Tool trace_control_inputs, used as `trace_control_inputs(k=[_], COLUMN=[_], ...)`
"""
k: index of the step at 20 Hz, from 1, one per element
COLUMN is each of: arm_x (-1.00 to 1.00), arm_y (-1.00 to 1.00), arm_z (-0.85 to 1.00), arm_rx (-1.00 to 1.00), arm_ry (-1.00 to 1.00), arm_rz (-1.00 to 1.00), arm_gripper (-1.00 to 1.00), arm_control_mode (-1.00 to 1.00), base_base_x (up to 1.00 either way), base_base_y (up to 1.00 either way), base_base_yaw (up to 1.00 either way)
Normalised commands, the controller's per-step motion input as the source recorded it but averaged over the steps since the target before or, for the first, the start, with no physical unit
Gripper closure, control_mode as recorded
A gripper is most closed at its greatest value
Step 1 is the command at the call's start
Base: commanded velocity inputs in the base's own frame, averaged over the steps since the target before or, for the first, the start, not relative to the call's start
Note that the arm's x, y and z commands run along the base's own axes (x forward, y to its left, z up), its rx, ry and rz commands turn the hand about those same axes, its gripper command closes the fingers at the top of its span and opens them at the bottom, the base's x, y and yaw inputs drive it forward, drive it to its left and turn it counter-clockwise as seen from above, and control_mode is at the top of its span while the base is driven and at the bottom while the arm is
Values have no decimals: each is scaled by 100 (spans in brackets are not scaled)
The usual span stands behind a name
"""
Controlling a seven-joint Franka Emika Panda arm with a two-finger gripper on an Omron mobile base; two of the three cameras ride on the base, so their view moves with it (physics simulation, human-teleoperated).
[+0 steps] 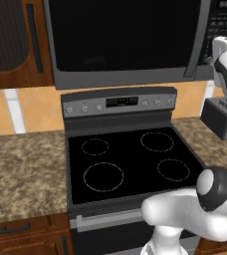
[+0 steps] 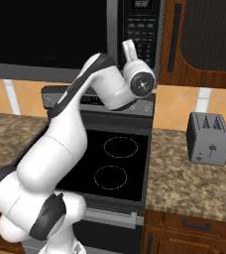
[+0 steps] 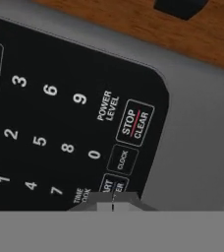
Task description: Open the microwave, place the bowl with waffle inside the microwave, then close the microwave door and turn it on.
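Progress looks near its end: the microwave door (image 1: 125, 37) sits flush in the microwave (image 2: 85, 39), above the stove (image 1: 130, 162), so opening, loading and closing appear done. Bowl and waffle are presumably behind the dark glass, though I cannot tell through it. The end effector (image 3: 113, 201) is hard up against the keypad (image 3: 60, 133), just under the clock button, its fingertips apparently pressed together on a partly covered start key. Only switching on seems left.
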Motion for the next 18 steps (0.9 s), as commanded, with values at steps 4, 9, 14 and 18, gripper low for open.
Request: trace_control_inputs(k=[4,9,14,18], arm_x=[58,77,18,0], arm_y=[0,0,0,0], arm_z=[-13,-24,-58,-64], arm_rx=[0,0,0,2], arm_ry=[0,0,-21,-34], arm_rz=[-1,-1,-5,-5], arm_gripper=[100,100,100,100], arm_control_mode=[-100,-100,-100,-100], base_base_x=[0,0,0,0], base_base_y=[0,0,0,0], base_base_yaw=[0,0,0,0])
